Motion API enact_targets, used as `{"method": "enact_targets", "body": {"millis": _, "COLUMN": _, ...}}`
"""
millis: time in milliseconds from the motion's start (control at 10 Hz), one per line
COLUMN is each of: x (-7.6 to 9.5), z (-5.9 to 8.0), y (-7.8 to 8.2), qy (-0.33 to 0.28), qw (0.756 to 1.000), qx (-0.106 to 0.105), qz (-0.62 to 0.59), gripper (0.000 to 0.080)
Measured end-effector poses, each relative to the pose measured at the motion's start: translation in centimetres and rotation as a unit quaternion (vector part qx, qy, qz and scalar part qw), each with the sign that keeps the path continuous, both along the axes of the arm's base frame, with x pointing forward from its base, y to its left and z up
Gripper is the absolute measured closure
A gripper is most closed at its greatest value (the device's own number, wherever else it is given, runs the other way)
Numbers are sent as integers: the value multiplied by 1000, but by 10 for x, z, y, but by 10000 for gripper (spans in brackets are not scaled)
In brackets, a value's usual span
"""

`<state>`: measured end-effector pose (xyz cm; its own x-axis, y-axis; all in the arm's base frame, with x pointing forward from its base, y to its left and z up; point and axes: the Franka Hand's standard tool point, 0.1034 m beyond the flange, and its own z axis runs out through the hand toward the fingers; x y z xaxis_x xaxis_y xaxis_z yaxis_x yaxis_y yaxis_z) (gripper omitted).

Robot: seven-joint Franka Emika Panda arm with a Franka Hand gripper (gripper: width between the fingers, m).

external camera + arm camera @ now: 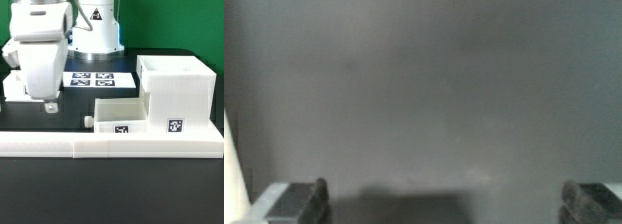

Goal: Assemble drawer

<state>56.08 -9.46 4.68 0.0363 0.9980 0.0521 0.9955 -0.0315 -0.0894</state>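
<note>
The drawer's tall white housing (176, 88) stands at the exterior view's right, with a square tag on its front. A shallow white tray (116, 112) with a small knob (88, 120) lies against the housing's left side. A second white part (11, 86), partly hidden by the arm, sits at the left edge. My gripper (45, 102) hangs over the dark table left of the tray, touching nothing. In the wrist view my gripper (441, 205) is open and empty, its fingers (295, 203) wide apart over bare dark table.
The marker board (100, 78) lies flat behind the tray, near the robot base. A long low white border wall (110, 146) runs along the front. A pale edge (231, 150) shows at the side of the wrist view.
</note>
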Motion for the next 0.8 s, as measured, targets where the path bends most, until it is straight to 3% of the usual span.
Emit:
{"method": "enact_targets", "body": {"millis": 500, "x": 14, "z": -6, "y": 45, "qy": 4, "qw": 1000, "qx": 14, "qz": -3, "gripper": 150}}
{"method": "enact_targets", "body": {"millis": 800, "x": 14, "z": -6, "y": 47, "qy": 5, "qw": 1000, "qx": 15, "qz": -9, "gripper": 150}}
